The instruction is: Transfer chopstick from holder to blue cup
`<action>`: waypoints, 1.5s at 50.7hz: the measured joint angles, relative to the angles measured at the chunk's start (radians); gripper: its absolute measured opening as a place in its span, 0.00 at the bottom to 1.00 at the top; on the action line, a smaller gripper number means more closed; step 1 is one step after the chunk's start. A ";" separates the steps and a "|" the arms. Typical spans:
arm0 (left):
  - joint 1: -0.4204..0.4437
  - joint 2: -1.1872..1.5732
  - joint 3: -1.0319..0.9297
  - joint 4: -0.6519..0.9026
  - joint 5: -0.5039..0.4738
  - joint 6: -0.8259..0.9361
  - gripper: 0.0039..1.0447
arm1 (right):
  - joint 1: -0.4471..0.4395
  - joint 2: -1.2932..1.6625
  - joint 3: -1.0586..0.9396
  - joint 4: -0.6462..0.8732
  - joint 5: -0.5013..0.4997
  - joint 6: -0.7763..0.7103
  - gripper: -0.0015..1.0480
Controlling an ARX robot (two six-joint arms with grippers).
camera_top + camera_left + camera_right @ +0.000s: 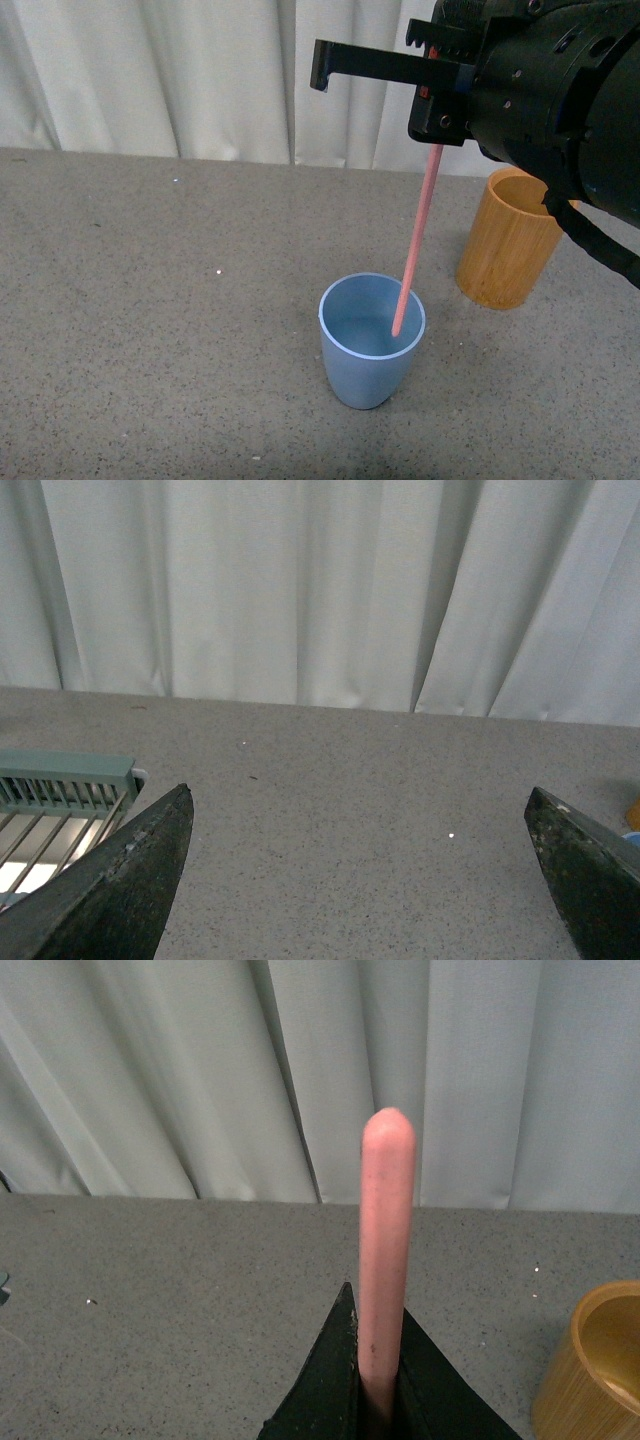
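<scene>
A salmon-pink chopstick (pixel 418 232) hangs at a slant, its lower tip inside the light-blue cup (pixel 368 358) just below the rim. My right gripper (pixel 425 75) is shut on the chopstick's upper part, above and a little right of the cup. In the right wrist view the chopstick (pixel 385 1250) stands up between the pinched black fingers (pixel 330 1380). The bamboo-grain holder (pixel 507 245) stands empty to the right of and behind the cup, and its rim (pixel 600 1355) also shows in the right wrist view. My left gripper (pixel 360 810) is open over bare tabletop, with nothing between its fingers.
A grey speckled tabletop (pixel 150 300) runs back to a white curtain (pixel 200 70). In the left wrist view a grey-green slatted rack (pixel 60 780) sits beside one finger.
</scene>
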 joint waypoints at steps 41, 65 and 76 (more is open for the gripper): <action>0.000 0.000 0.000 0.000 0.000 0.000 0.94 | 0.011 0.028 0.000 -0.005 0.005 -0.015 0.37; 0.000 0.000 0.000 0.000 0.000 0.000 0.94 | -0.006 -0.008 -0.012 -0.032 0.080 -0.017 0.91; 0.000 0.000 0.000 0.000 -0.002 0.000 0.94 | -0.093 -0.102 -0.218 0.269 0.144 -0.180 0.65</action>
